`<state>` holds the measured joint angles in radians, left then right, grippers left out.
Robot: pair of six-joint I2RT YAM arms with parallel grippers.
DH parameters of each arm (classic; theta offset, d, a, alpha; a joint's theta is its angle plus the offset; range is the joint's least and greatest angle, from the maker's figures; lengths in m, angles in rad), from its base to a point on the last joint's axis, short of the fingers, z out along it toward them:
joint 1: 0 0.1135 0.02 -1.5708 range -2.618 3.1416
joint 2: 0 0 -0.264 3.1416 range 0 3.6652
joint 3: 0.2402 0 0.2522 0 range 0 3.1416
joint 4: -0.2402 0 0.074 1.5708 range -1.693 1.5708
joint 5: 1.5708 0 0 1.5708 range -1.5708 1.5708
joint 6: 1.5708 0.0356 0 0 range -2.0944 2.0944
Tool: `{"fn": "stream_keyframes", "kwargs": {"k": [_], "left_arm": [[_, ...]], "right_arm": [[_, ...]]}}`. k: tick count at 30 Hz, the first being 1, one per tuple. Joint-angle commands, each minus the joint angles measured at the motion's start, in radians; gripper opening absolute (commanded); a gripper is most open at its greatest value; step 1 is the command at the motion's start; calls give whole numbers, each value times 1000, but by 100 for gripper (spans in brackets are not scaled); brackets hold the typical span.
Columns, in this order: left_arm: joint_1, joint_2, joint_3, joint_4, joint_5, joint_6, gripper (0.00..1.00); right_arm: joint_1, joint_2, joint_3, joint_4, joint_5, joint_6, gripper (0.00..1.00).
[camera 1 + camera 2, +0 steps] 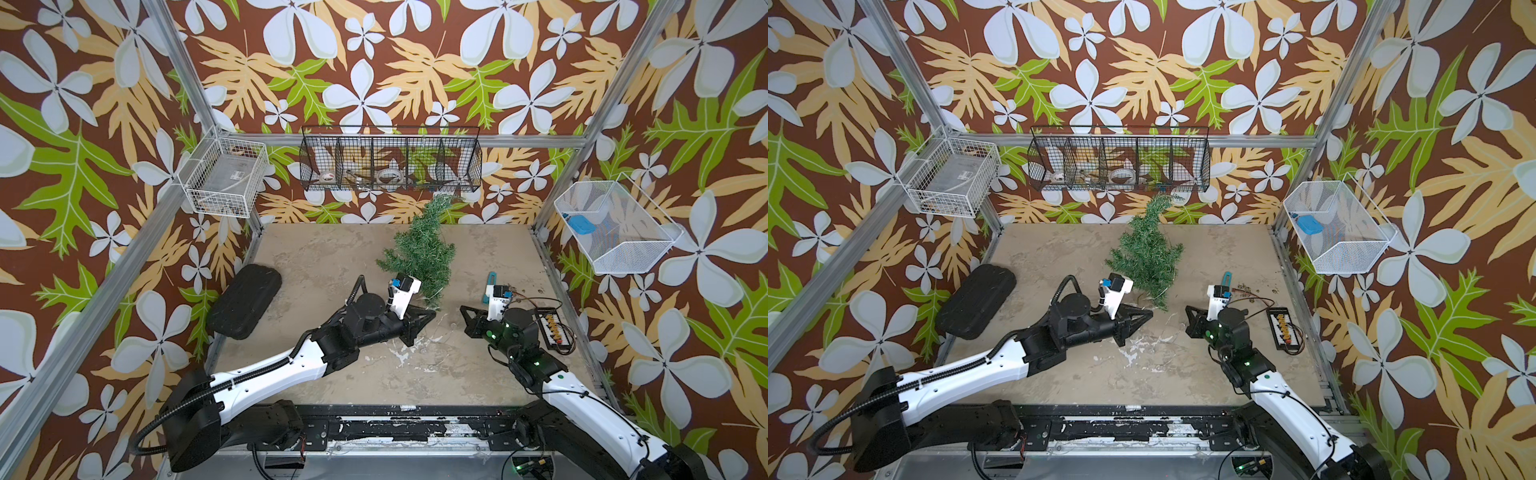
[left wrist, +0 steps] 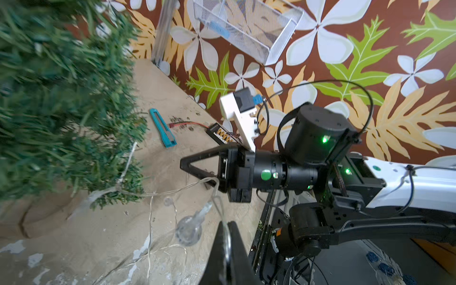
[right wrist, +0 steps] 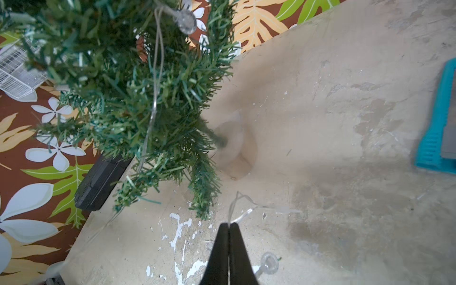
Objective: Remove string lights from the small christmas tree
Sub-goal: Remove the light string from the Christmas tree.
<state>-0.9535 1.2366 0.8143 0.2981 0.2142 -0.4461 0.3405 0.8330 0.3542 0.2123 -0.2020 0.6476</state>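
Note:
The small christmas tree leans in the middle of the table, and its tan base looks blurred. The string lights hang down through its branches as a thin pale wire with clear bulbs. That wire runs off the lowest branches across the table. My left gripper is shut on the wire, just in front of the tree's foot. My right gripper faces it from the right, also shut on the wire, which rises from its tips. A bulb of the string lies between them.
A teal box cutter and a black connector board with cables lie right of the right gripper. A black case sits at the table's left edge. Wire baskets hang on the walls: white, black, white mesh.

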Motion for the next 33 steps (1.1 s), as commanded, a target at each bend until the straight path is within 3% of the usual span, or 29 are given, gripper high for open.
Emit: {"fn": "stream_keyframes", "kwargs": {"k": [1, 8, 18, 27, 33], "left_arm": [[-30, 56, 19, 85, 20, -26, 0], [-51, 186, -12, 157, 51, -37, 0], [-51, 227, -115, 196, 36, -50, 0], [-51, 212, -148, 208, 21, -58, 0], [-51, 194, -158, 208, 27, -64, 0]], "right_arm": [[-60, -22, 5, 2, -107, 4, 0], [-95, -55, 16, 40, -256, 35, 0], [-93, -24, 16, 113, -460, 22, 0], [-25, 60, -45, 114, -420, -25, 0], [8, 100, -53, 149, -392, -31, 12]]}}
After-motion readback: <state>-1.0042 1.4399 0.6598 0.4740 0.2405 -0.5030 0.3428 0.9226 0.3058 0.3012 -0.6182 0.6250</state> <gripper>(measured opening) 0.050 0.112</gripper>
